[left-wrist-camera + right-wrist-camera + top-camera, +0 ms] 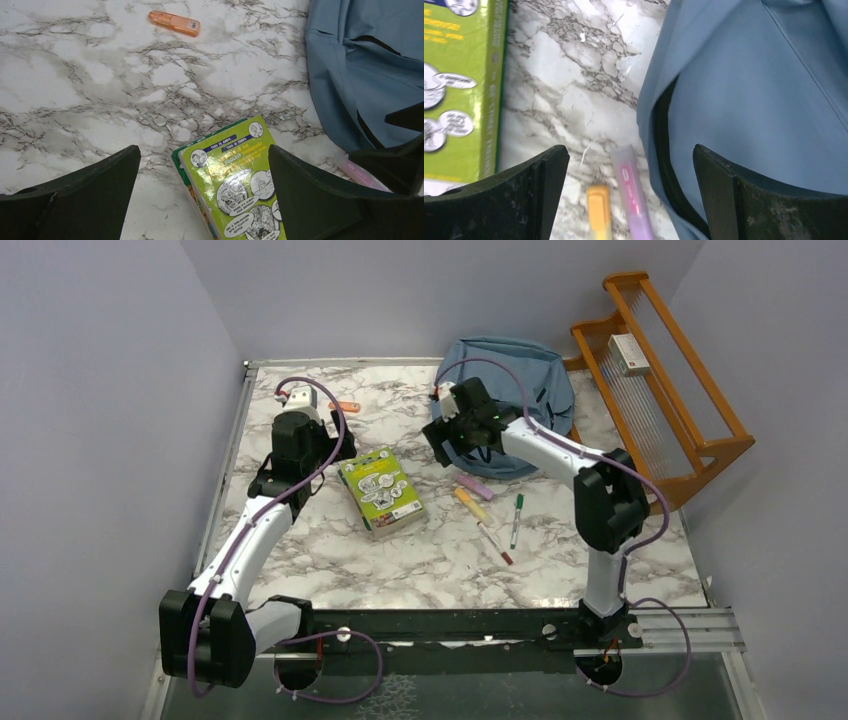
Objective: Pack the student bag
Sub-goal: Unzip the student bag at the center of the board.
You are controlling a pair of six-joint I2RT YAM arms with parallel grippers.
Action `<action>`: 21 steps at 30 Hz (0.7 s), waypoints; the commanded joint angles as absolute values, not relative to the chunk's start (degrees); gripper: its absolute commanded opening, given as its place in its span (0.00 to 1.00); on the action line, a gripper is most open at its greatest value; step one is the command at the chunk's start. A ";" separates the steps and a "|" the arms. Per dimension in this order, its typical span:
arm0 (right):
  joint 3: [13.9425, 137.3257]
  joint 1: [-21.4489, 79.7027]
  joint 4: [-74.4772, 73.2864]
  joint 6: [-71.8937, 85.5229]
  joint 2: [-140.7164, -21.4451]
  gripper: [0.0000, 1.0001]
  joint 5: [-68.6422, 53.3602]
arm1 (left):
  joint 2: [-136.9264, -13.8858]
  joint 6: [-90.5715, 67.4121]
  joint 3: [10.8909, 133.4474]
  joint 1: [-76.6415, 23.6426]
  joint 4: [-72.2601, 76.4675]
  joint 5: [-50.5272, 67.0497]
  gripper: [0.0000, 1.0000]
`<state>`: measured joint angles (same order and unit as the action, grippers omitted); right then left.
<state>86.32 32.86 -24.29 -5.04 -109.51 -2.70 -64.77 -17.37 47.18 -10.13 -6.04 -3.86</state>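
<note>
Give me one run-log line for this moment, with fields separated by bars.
left gripper: open, near green book | right gripper: open, beside student bag | held: nothing

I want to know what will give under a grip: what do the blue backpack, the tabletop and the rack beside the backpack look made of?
The backpack looks like soft matte woven fabric: it sags and creases. The tabletop is smooth with grey marble veining and a slight sheen; stone or printed laminate, I cannot tell. The rack looks like varnished orange-brown wood.
</note>
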 commanded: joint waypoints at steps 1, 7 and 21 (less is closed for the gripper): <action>91.33 34.62 -26.00 -9.76 -115.71 1.00 6.93 | -63.70 -17.92 47.03 -9.88 -4.55 -3.36 0.99; 92.13 34.94 -24.44 -10.58 -119.24 1.00 13.00 | -64.06 -18.06 46.94 -9.84 -4.09 -2.32 0.99; 89.78 34.89 -22.36 -10.02 -121.26 0.54 11.24 | -64.68 -16.40 46.71 -9.84 -4.00 -0.42 0.99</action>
<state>90.28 34.83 -23.59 -10.39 -120.11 10.92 -64.79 -17.26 47.11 -10.13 -5.54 -2.24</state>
